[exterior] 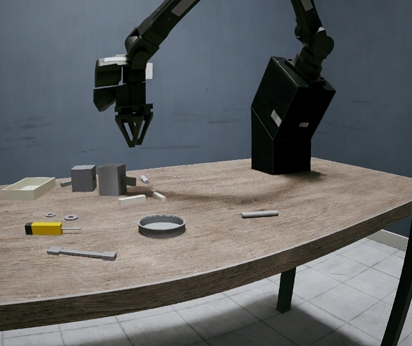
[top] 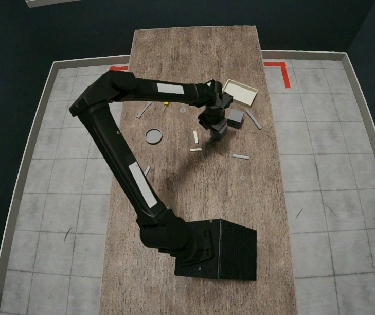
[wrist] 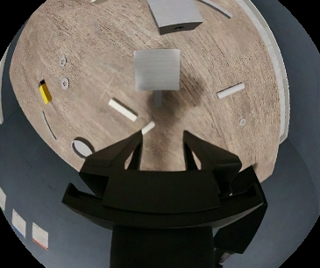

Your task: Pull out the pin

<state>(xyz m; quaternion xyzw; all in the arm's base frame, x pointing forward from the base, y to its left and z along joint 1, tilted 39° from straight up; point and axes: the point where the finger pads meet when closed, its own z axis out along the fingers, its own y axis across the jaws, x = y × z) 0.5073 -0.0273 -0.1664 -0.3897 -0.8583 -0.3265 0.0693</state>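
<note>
Arm (top: 121, 145) (exterior: 163, 29) was up over the table (top: 194, 189) (exterior: 213, 230) (wrist: 90, 57), gripper (top: 218, 130) (exterior: 134, 145) (wrist: 163, 132) part-open with nothing in it, above the pin's block (top: 219, 133) (exterior: 111, 180) (wrist: 157, 70), beside a second block (top: 235, 118) (exterior: 83, 178) (wrist: 175, 15), pin (top: 212, 138) (exterior: 130, 181) (wrist: 158, 98) sticking out of its block's side.

Wood-grain table (top: 194, 189) (exterior: 217, 252) (wrist: 99, 70), blue-gray wall (exterior: 213, 74) (wrist: 33, 171) behind.
Gray tile floor (top: 329, 169) (exterior: 332, 294), red floor markings (top: 285, 75) far left and right, dim light.
</note>
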